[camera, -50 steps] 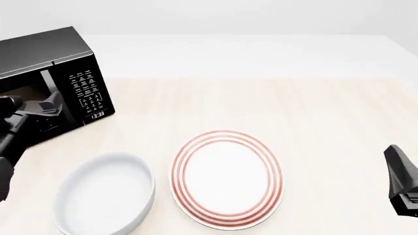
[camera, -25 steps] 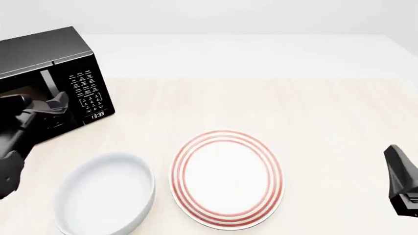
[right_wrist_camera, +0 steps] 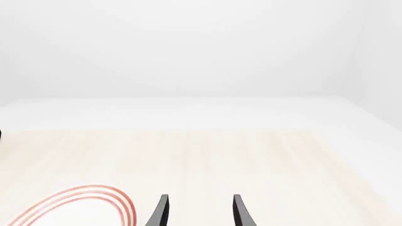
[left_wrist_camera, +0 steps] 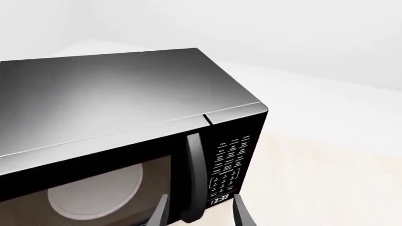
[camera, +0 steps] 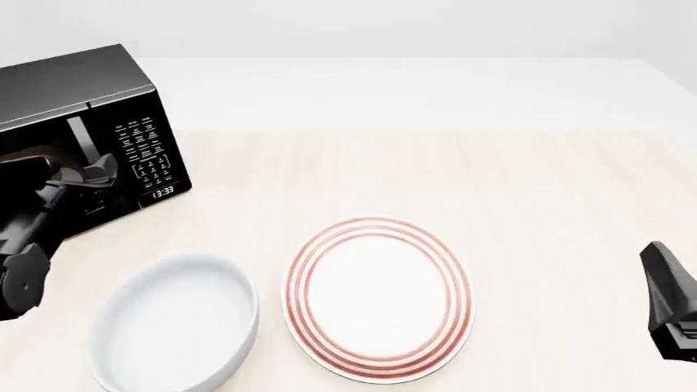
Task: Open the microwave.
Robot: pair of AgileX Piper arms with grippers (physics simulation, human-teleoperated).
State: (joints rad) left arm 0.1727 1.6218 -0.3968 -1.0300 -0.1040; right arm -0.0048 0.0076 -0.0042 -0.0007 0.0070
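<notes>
The black microwave (camera: 77, 98) stands at the table's far left with its door shut. In the left wrist view the microwave (left_wrist_camera: 113, 94) fills the picture, with its grey vertical handle (left_wrist_camera: 195, 165), white-lettered keypad (left_wrist_camera: 229, 162) and white turntable (left_wrist_camera: 94, 193) behind the dark glass. My left gripper (camera: 90, 175) is open right at the door; its fingers (left_wrist_camera: 242, 214) stand on either side of the handle's lower end (camera: 85, 151). I cannot tell whether they touch it. My right gripper (camera: 670, 298) is open and empty at the near right.
A white bowl (camera: 175, 322) sits near the front left, just below my left arm. A white plate with red rings (camera: 378, 298) lies in the front middle; its edge shows in the right wrist view (right_wrist_camera: 82, 202). Bare wooden table (camera: 523, 196) stretches to the right.
My left gripper has moved a little to the right and closer to the microwave door, now straddling the handle. The right arm has not moved.
</notes>
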